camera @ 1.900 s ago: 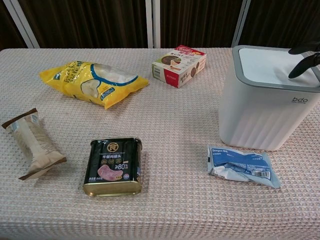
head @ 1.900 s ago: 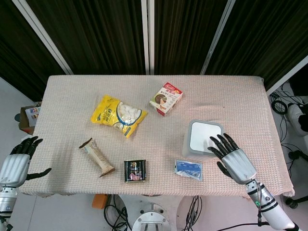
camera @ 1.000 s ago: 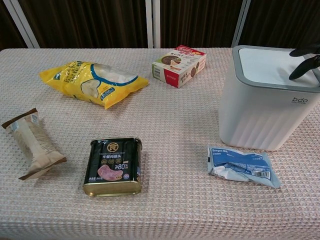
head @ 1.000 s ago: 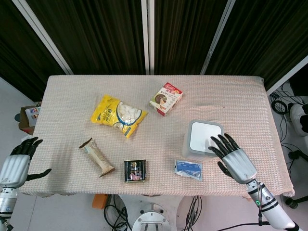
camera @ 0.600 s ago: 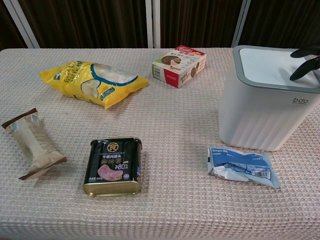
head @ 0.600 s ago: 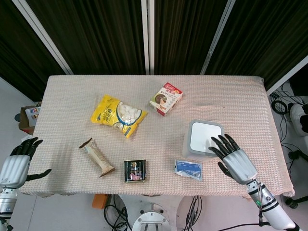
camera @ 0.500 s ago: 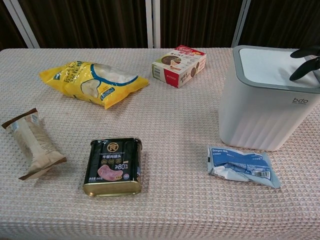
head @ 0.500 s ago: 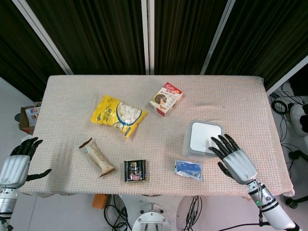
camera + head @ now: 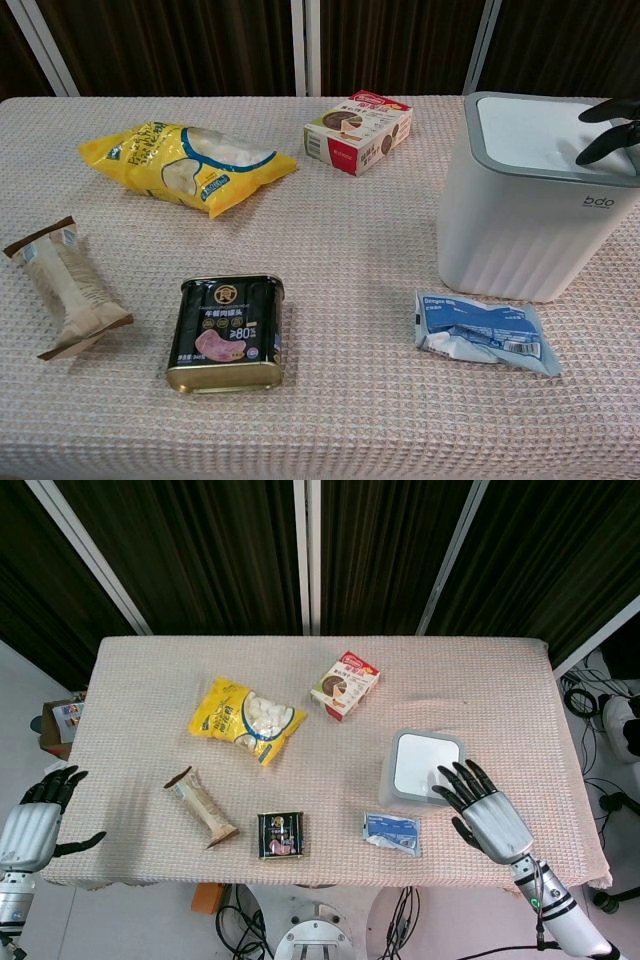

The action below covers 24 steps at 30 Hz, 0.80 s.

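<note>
My right hand [image 9: 487,813] hovers open with fingers spread at the right edge of a white bin with a grey-rimmed lid [image 9: 424,768]. In the chest view only its dark fingertips [image 9: 608,127] show above the bin [image 9: 530,195]. My left hand [image 9: 33,820] hangs open off the table's left front corner, holding nothing. On the cloth lie a yellow snack bag [image 9: 245,718], a red and white box [image 9: 345,684], a brown-ended wrapped bar [image 9: 203,806], a dark tin [image 9: 281,834] and a blue and white pouch [image 9: 392,831].
The table [image 9: 150,680] has a pink woven cloth and dark curtains behind it. A cardboard box [image 9: 60,722] sits on the floor to the left. Cables and equipment [image 9: 600,730] lie on the floor to the right.
My right hand has shifted very slightly toward the table's front; its fingertips sit a little differently over the bin lid. Nothing else has moved.
</note>
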Motion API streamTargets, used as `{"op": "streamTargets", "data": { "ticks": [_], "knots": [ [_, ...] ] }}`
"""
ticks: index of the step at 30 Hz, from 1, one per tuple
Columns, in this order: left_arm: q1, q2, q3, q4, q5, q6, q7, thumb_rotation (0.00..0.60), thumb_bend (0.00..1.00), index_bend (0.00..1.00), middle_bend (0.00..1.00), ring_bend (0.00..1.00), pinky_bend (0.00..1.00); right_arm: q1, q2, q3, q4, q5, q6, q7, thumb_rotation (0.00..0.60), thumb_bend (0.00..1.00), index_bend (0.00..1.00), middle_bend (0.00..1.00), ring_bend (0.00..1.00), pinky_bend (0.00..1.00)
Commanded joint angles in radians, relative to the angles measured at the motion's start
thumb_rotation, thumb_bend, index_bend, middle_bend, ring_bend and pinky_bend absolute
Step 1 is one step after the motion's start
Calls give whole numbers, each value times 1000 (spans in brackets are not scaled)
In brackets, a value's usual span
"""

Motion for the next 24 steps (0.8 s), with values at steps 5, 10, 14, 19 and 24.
{"op": "streamTargets", "data": {
  "ticks": [5,10,14,19,24],
  "knots": [
    [0,0,0,-1,1,0,0,457,30,144,98,87,212,3,-1,0,2,9,-13,-9,600,345,312,0,0,0],
    [0,6,3,-7,1,-5,3,455,30,150,98,87,212,5,3,7,-2,3,0,3,600,342,313,0,0,0],
    [-1,6,1,-10,2,-2,5,456,30,155,98,86,212,4,13,17,-7,3,19,20,600,337,226,0,0,0],
    [-2,10,4,-18,9,-3,9,460,30,155,98,87,211,8,14,37,-6,-34,77,83,600,322,0,0,0,0],
    [0,11,6,-26,14,4,17,455,30,155,98,87,212,-10,-14,56,69,-117,241,241,600,293,0,0,0,0]
  ]
}}
